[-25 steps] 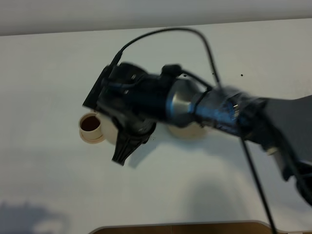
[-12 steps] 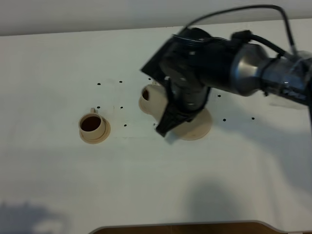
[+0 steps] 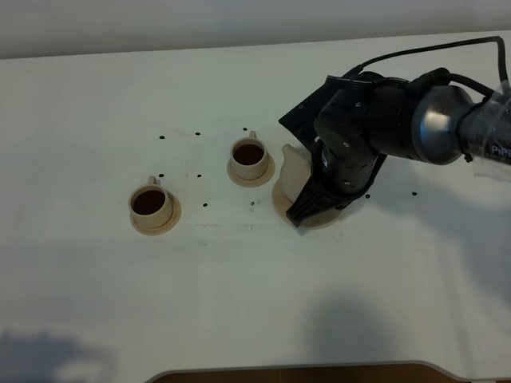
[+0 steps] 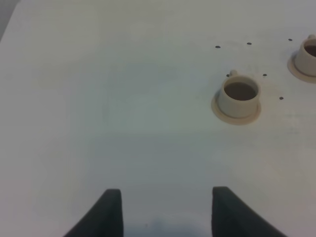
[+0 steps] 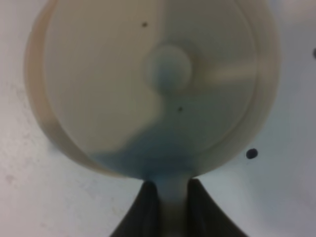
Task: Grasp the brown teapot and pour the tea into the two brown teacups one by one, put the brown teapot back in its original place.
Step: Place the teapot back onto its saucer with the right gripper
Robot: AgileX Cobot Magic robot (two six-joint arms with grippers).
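White tabletop [image 3: 96, 303] fills the high view, with small dark dots scattered across its middle and a wooden edge at the bottom centre.

You have the right gripper [image 3: 307, 209] right of centre in the high view, reaching in from the right edge. In the right wrist view its two dark fingers [image 5: 147, 207] are pinched on the pale loop handle of the brown teapot [image 5: 153, 84]. From above you see the pot's round lid and centre knob, partly shadowed. In the high view only the teapot's left flank [image 3: 294, 167] shows past the arm. It sits over the wide saucer [image 3: 279, 199], whose rim peeks out below and to the left of the gripper. You cannot tell from these views whether the pot's base is touching the saucer.

Both teacups hold dark liquid. The near teacup [image 3: 249, 155] stands on its small saucer just left of the teapot, apart from it. The far teacup [image 3: 150, 204] stands on its own saucer at middle left, well apart from the first. Both handles point toward the top of the frame.

Your left gripper [image 4: 165, 212] shows only in the left wrist view, at the bottom edge. Its jaws are spread with bare table between them and nothing held. That view has the far teacup [image 4: 239, 96] at right of centre and the near teacup [image 4: 308, 55] cut by the right edge.
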